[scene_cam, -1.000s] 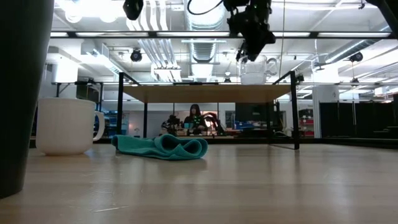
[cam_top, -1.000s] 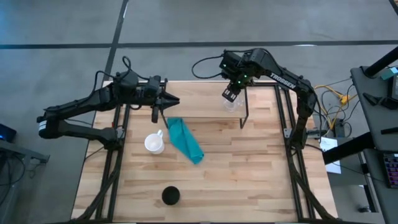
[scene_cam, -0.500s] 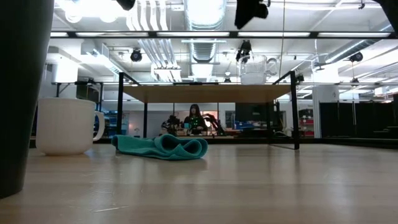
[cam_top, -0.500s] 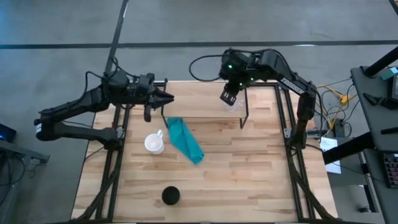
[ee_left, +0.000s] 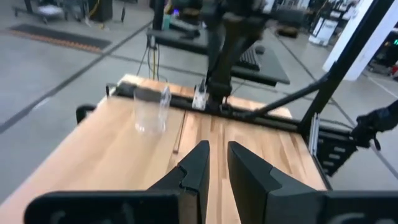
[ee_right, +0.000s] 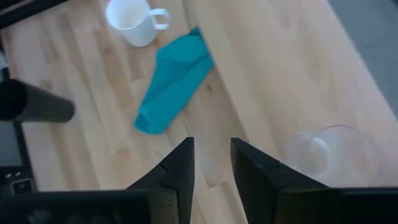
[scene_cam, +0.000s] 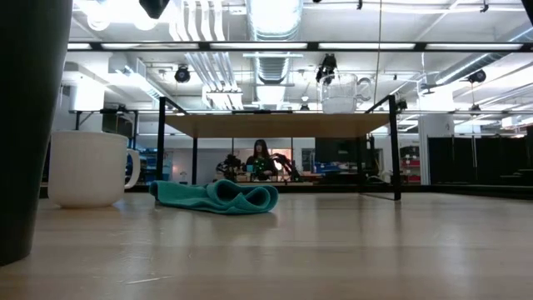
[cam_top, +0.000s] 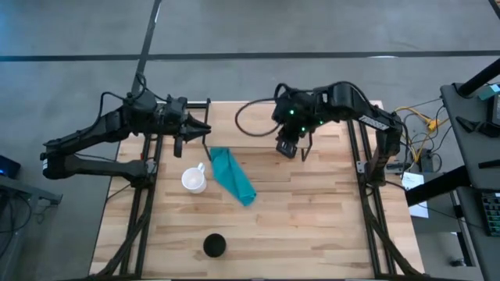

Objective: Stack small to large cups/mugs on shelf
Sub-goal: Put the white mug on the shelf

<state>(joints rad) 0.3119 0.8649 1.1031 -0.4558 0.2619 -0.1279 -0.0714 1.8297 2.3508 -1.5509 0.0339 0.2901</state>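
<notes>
The small clear glass cup (scene_cam: 339,93) stands upright on its base on the right part of the shelf (scene_cam: 275,125). It also shows in the left wrist view (ee_left: 151,109) and the right wrist view (ee_right: 326,151). The white mug (cam_top: 194,179) and the black cup (cam_top: 215,246) stand on the tabletop. My right gripper (cam_top: 287,148) is open and empty, high over the shelf's near edge, beside the glass. My left gripper (cam_top: 203,128) hovers at the shelf's left end, empty, with a narrow gap between its fingers.
A teal cloth (cam_top: 233,176) lies crumpled on the tabletop just right of the mug, by the shelf's near edge. The shelf's thin black legs (scene_cam: 393,146) stand on the tabletop. The black cup is close to the table's near edge. People and desks show in the room beyond.
My right gripper has risen from just above the glass cup, out of the low view, and moved toward the table's near edge. The glass stays upright on the shelf. My left gripper has drawn back a little toward the table's left edge.
</notes>
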